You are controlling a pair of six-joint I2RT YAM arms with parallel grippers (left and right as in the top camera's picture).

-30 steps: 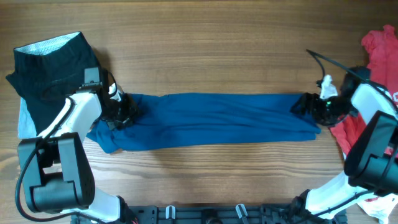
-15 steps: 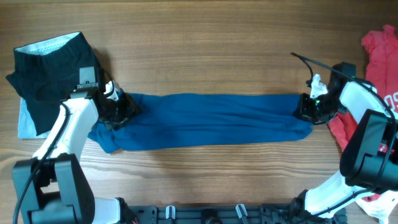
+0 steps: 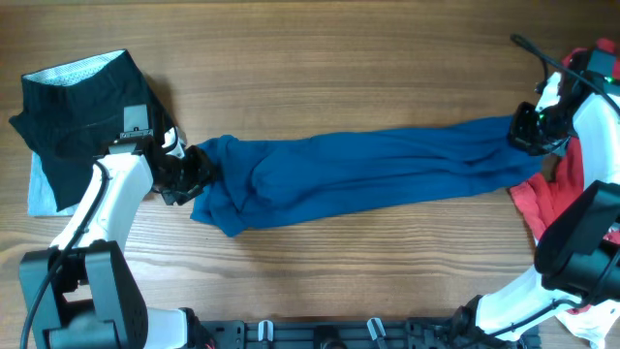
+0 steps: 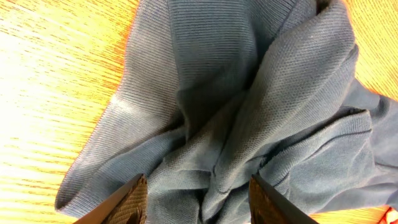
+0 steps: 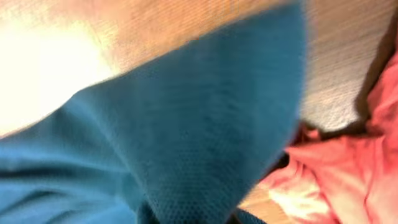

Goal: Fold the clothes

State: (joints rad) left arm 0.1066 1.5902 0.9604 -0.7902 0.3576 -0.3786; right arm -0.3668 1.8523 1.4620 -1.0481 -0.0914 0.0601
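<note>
Two claws, one big blue shirt point(image 3: 368, 174). Stretched long and wrinkly over the wooden table point(image 3: 320, 58), from the left claw point(image 3: 194, 174) all the way to the right claw point(image 3: 525, 131). Right claw: squeezed shut on the far end of the shirt, with blue cloth filling most of its own camera view. Left claw: fingers point(image 4: 132, 200) apart, with a bunched lump of shirt between them. Hard to tell if holding that lump or only resting on it. Just to the outer side of the left claw, a black garment point(image 3: 82, 107) lying flat. Close by the right claw, on its outer side, a crumpled red T-shirt point(image 3: 586, 73), right up against the blue shirt's end.
</note>
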